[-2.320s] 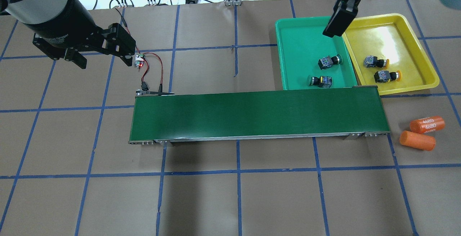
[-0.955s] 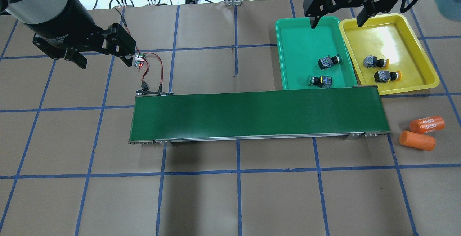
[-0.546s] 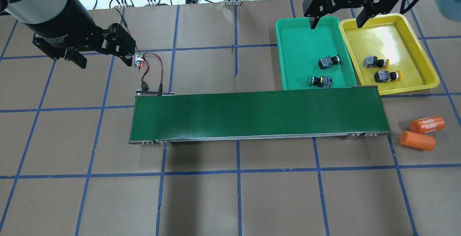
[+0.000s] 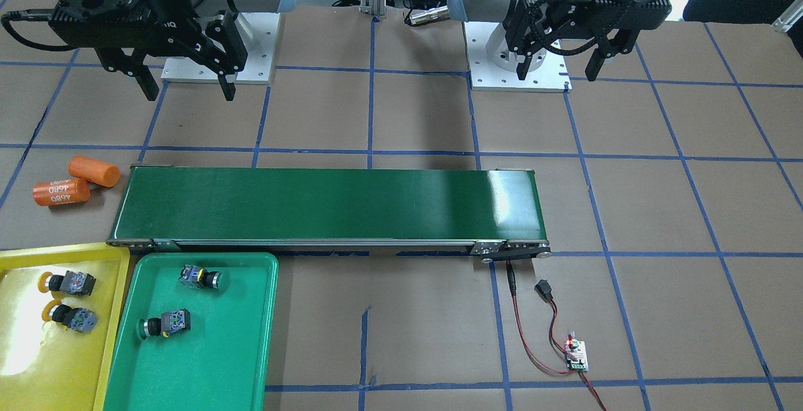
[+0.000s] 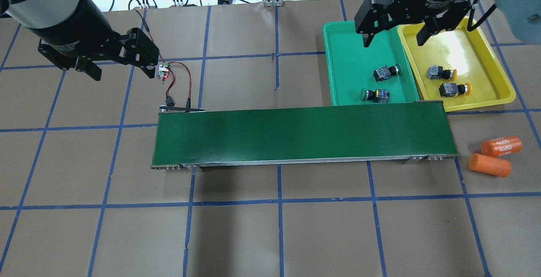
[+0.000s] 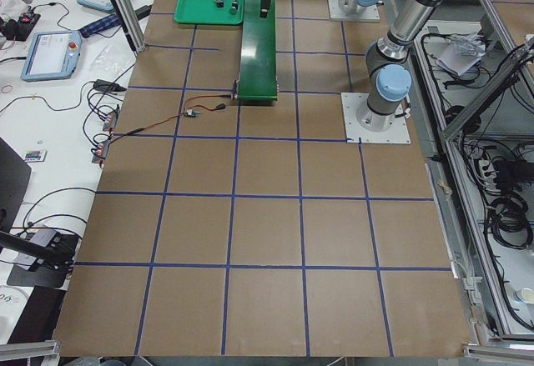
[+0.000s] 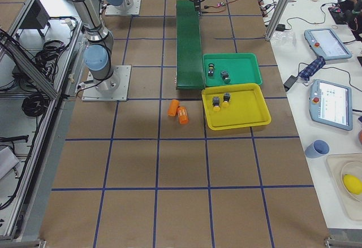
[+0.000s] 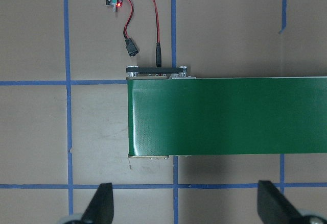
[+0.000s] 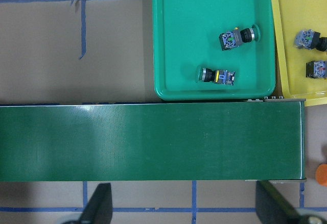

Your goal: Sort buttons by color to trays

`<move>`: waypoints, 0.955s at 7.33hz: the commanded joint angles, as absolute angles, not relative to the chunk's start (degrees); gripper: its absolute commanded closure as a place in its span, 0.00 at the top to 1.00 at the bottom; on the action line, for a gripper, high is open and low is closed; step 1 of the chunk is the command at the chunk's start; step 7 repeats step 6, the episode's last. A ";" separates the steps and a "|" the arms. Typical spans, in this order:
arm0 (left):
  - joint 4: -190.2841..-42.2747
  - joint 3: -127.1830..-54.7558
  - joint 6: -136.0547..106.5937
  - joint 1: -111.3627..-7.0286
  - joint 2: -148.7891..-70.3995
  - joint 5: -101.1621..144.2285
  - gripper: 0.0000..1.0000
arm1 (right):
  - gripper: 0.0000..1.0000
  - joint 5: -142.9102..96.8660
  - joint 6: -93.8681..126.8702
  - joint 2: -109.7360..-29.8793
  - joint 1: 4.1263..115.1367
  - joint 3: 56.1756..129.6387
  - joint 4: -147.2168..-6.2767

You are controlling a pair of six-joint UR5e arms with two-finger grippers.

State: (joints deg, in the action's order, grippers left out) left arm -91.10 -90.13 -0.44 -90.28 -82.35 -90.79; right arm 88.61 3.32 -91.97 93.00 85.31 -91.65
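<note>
Two green-capped buttons (image 5: 386, 72) (image 5: 376, 95) lie on their sides in the green tray (image 5: 353, 53). In the yellow tray (image 5: 486, 53) beside it lie two yellow-capped buttons (image 5: 439, 72) (image 5: 453, 89). My right gripper (image 5: 394, 40) hangs open and empty high above the right part of the belt, beside the trays. Its wrist view looks down on the green buttons (image 9: 237, 36) and the belt. My left gripper (image 5: 122, 73) is open and empty at the far left, above the table near the belt's left end; its fingertips (image 8: 99, 206) frame that end.
A long dark-green conveyor belt (image 5: 302, 133) crosses the middle, its right end against the trays' near rims. Two orange cylinders (image 5: 501, 146) lie right of it. A small circuit board (image 5: 163, 71) with red and black wires sits by its left end. Cables trail along the far edge.
My right gripper turned from edge-on to broadside, fingers spread, and in the last half second shifted a little away from the trays. The left gripper and all buttons stayed put.
</note>
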 commanded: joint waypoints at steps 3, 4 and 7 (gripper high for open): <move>-91.67 -90.26 -0.44 -90.26 -82.44 -90.97 1.00 | 1.00 89.12 3.34 -91.93 92.99 85.34 -91.50; -91.76 -90.35 -0.44 -90.26 -82.27 -90.97 1.00 | 1.00 89.21 2.99 -91.85 92.99 85.34 -91.49; -91.76 -90.26 -0.44 -90.26 -82.35 -91.05 1.00 | 1.00 89.21 2.73 -91.85 92.99 85.43 -91.49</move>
